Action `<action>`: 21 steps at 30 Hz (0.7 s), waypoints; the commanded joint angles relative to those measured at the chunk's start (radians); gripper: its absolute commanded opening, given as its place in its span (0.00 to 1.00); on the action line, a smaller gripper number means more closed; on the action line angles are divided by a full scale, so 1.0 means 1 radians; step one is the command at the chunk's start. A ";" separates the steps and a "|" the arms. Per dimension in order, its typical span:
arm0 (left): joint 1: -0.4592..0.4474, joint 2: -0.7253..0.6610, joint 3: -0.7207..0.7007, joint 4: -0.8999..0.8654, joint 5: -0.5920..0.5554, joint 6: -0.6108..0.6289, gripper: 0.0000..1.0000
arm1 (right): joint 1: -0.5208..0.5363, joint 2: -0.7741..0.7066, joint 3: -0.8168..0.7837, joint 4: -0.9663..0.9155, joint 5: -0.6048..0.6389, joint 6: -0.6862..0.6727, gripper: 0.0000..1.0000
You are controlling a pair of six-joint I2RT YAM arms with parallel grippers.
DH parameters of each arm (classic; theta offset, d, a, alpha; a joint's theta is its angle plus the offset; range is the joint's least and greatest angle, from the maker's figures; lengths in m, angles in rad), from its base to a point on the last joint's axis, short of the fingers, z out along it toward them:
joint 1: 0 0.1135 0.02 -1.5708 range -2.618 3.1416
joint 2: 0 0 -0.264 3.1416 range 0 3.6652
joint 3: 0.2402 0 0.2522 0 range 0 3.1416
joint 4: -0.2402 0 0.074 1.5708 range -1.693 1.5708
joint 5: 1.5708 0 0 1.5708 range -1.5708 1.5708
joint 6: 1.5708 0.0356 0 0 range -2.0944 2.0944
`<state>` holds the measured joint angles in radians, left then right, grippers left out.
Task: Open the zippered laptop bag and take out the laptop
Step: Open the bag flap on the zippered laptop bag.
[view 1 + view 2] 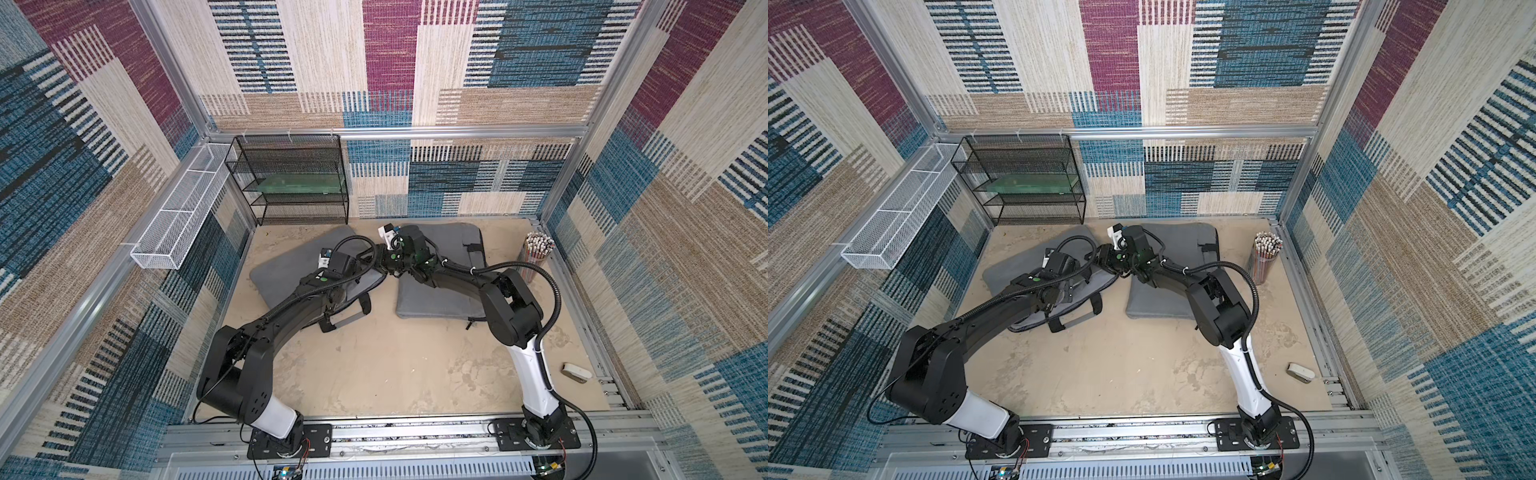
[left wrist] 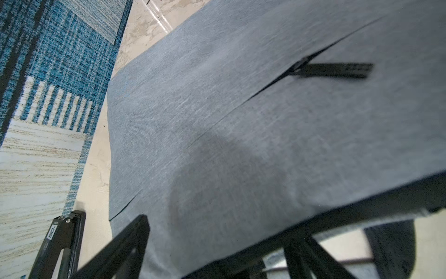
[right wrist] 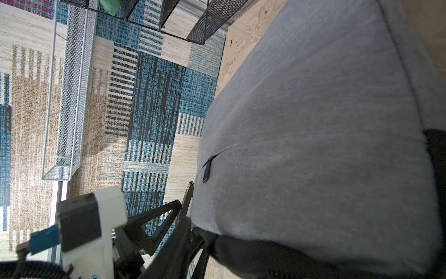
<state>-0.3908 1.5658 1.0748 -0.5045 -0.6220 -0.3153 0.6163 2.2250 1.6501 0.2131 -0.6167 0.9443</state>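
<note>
Laptop bag (image 1: 276,268) is located on the bench (image 1: 395,365) at about 11 o'clock from its centre in both top views. No open mouth is seen and no laptop is exposed. Its long axis is judged to run from 8 to 2 o'clock, with the handles (image 1: 347,318) on the edge facing 5 o'clock. In the left wrist view the left tool (image 2: 217,241) is seen with jaws well apart. Grey fabric spans the gap and nothing is clamped. The right tool (image 1: 390,268) is placed at the bag's 2 o'clock corner; whether it is clamped on the edge cannot be told. Risks noted:

- Both tools are crowded near that one end, so contact between them or a snagged cable is possible.
- The pull (image 2: 333,70) in view sits on a face seam, judged to be a pocket, so the wrong zip could be drawn.
- A second grey bag (image 1: 432,303) lies just beside at 1 o'clock and could be shoved.
</note>
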 commanded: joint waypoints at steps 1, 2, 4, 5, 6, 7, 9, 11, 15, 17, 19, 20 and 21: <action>0.019 0.027 0.018 0.021 0.013 0.041 0.70 | 0.001 -0.001 0.014 0.052 -0.003 -0.021 0.44; 0.022 0.034 0.022 0.022 0.030 0.048 0.62 | 0.000 -0.002 0.015 0.048 -0.003 -0.023 0.44; 0.028 0.043 0.033 0.023 0.068 0.058 0.46 | -0.002 -0.003 0.014 0.039 -0.002 -0.028 0.44; 0.029 0.045 0.039 0.024 0.084 0.062 0.40 | -0.004 -0.006 0.014 0.034 0.001 -0.033 0.44; 0.030 0.045 0.045 0.023 0.105 0.064 0.32 | -0.005 -0.008 0.013 0.029 0.003 -0.035 0.45; 0.032 0.044 0.051 0.021 0.125 0.066 0.24 | -0.007 -0.012 0.010 0.025 0.004 -0.040 0.45; 0.035 0.040 0.065 0.016 0.163 0.070 0.09 | -0.011 -0.025 0.002 0.014 0.014 -0.047 0.46; 0.038 0.036 0.087 -0.006 0.195 0.072 0.00 | -0.016 -0.047 -0.020 0.007 0.026 -0.057 0.48; 0.051 0.031 0.143 -0.066 0.243 0.066 0.00 | -0.026 -0.117 -0.091 -0.003 0.057 -0.075 0.54; 0.057 0.036 0.173 -0.097 0.268 0.060 0.00 | -0.030 -0.159 -0.139 -0.004 0.079 -0.083 0.55; 0.060 0.043 0.200 -0.125 0.285 0.051 0.00 | -0.034 -0.202 -0.192 -0.004 0.103 -0.085 0.56; 0.061 0.048 0.216 -0.142 0.290 0.045 0.00 | -0.037 -0.226 -0.224 -0.004 0.115 -0.084 0.55; 0.063 0.055 0.231 -0.158 0.294 0.038 0.00 | -0.041 -0.248 -0.259 -0.004 0.130 -0.084 0.56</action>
<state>-0.3294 1.6131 1.2713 -0.6201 -0.3843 -0.2592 0.5812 2.0232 1.4456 0.1944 -0.5404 0.8818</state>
